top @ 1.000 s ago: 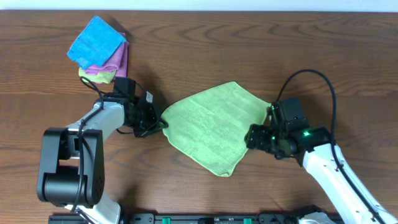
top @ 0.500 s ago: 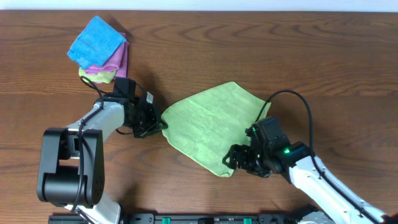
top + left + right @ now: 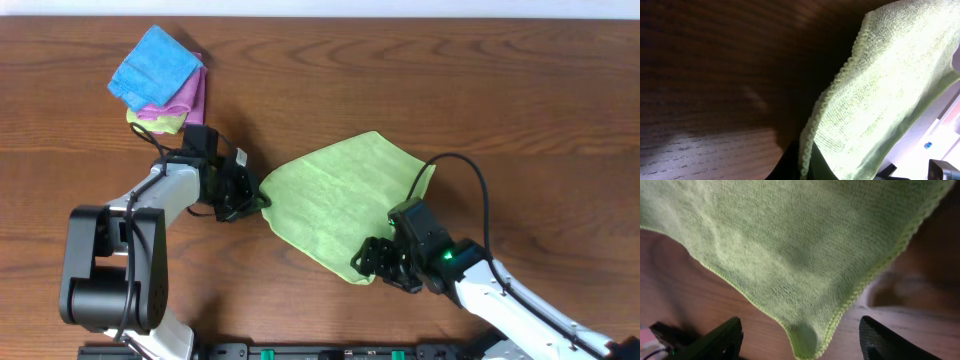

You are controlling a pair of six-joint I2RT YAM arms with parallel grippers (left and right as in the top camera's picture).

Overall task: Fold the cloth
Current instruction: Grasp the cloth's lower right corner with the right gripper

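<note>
A light green cloth lies flat on the wooden table, turned like a diamond. My left gripper is shut on its left corner; in the left wrist view the stitched edge runs down between the dark fingers. My right gripper is open at the cloth's near corner. In the right wrist view that corner sits between the two spread fingers, which are not touching it.
A stack of folded cloths, blue on pink on yellow-green, lies at the far left. The table's near edge and a black rail run just below the right gripper.
My right gripper moved from the cloth's right corner down and left to its near corner. The left gripper and the cloth stayed still.
</note>
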